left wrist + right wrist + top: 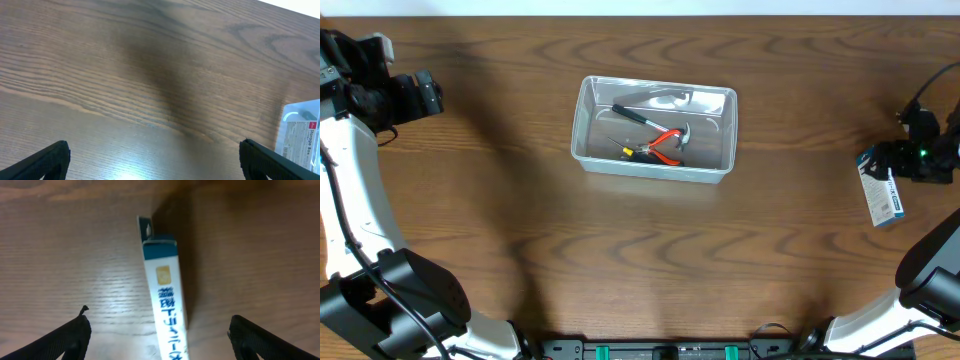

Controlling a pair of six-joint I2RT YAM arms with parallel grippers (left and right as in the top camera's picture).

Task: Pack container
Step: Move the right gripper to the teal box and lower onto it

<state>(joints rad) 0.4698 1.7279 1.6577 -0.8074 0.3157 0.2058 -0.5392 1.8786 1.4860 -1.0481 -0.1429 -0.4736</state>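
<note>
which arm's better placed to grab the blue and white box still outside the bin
Right. The right gripper hangs open over the blue-and-white box, which shows framed between its fingers in the wrist view. The left gripper is on the opposite side, beyond the container.

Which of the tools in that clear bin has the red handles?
The pliers; the long tool lying beside them has a black handle instead.

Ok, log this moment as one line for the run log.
left gripper open over table | right gripper open astride blue-and-white box | container holds hammer, red pliers | box outside container
</note>
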